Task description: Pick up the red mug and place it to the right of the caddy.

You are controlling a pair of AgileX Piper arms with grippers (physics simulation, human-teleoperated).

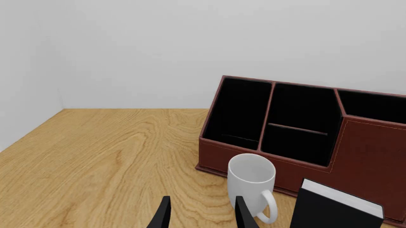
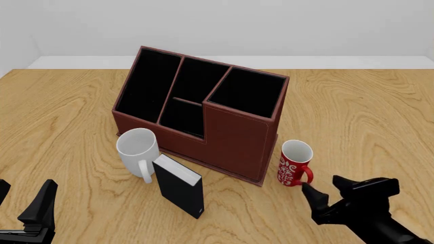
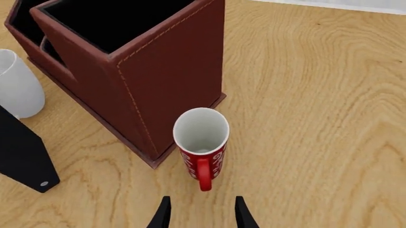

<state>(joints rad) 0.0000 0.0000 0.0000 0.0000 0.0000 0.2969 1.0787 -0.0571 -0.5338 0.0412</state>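
Note:
The red mug [image 2: 295, 165] with a white swirly pattern stands upright on the table, close to the front right corner of the caddy [image 2: 237, 137]. In the right wrist view the red mug [image 3: 201, 147] shows its white inside, and its handle points toward my right gripper [image 3: 201, 213]. That right gripper [image 2: 329, 189] is open and empty, just short of the mug and not touching it. My left gripper [image 2: 24, 195] is open and empty near the table's front left. In the left wrist view the left gripper [image 1: 203, 211] faces the caddy [image 1: 374, 161].
A plain white mug [image 2: 137, 150] stands at the caddy's front left. A small black book-like box [image 2: 180, 185] stands upright just beside it. Both show in the left wrist view, white mug [image 1: 252, 183] and black box [image 1: 336, 211]. Bare wooden tabletop [image 2: 366, 117] extends right of the caddy.

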